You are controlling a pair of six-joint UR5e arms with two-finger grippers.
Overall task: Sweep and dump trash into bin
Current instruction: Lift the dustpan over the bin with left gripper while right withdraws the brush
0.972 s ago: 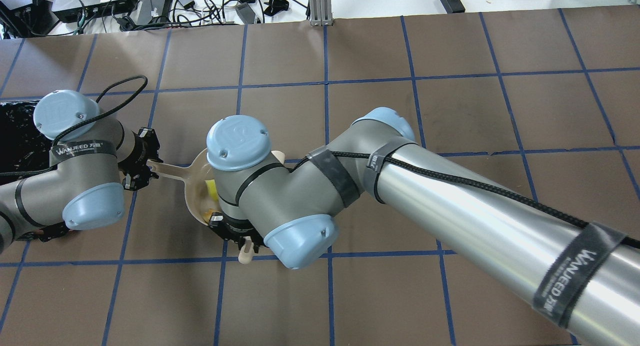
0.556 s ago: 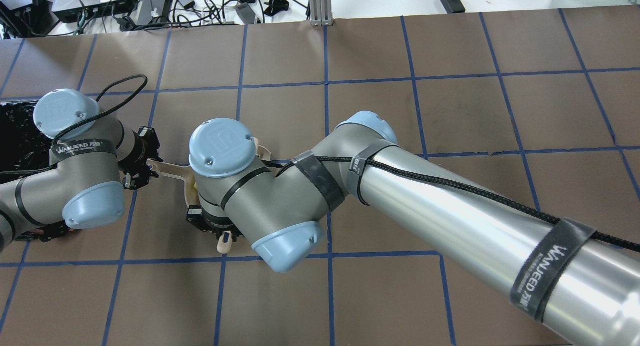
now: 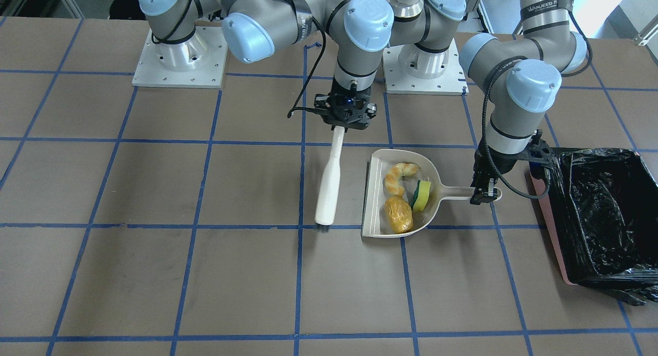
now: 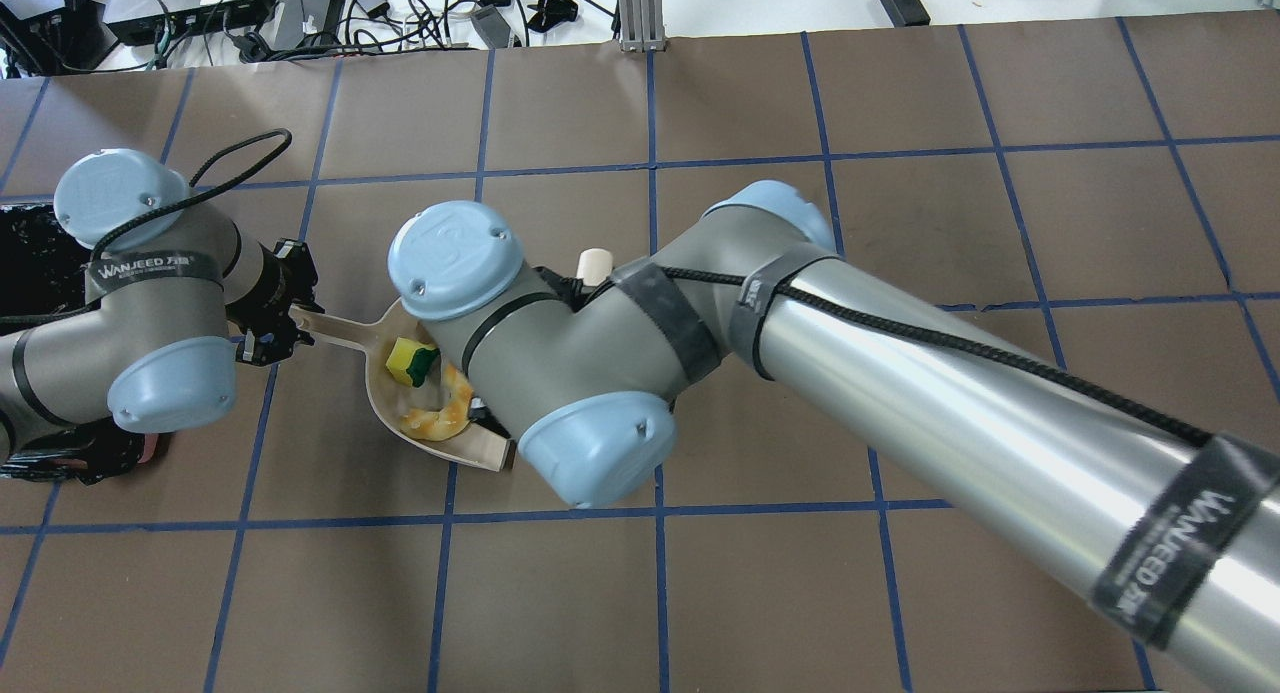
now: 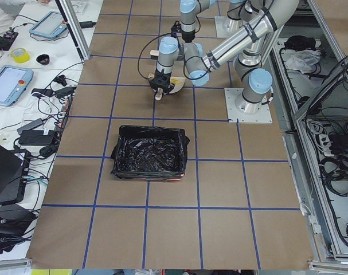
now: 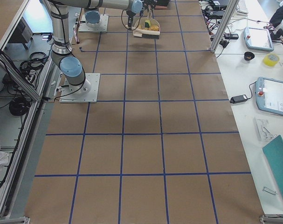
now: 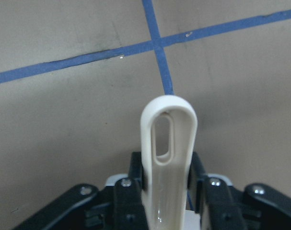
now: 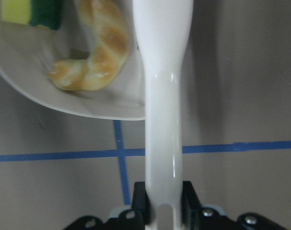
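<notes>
Seen from across the table, your trash sits gathered in the beige dustpan (image 3: 375, 191). A golden-brown, potato-like lump (image 3: 398, 215) lies at the near side and a curved tan croissant (image 3: 401, 171) at the far side. A yellow sponge (image 3: 422, 194) with a green face lies toward the handle. Your left gripper (image 3: 484, 193) pinches the pan's looped handle. Your right gripper (image 3: 340, 128) clamps a white brush (image 3: 329, 184), which slants down just left of the pan. The bin (image 3: 601, 207), pink-sided and lined with crinkled black plastic, stands to the right.
</notes>
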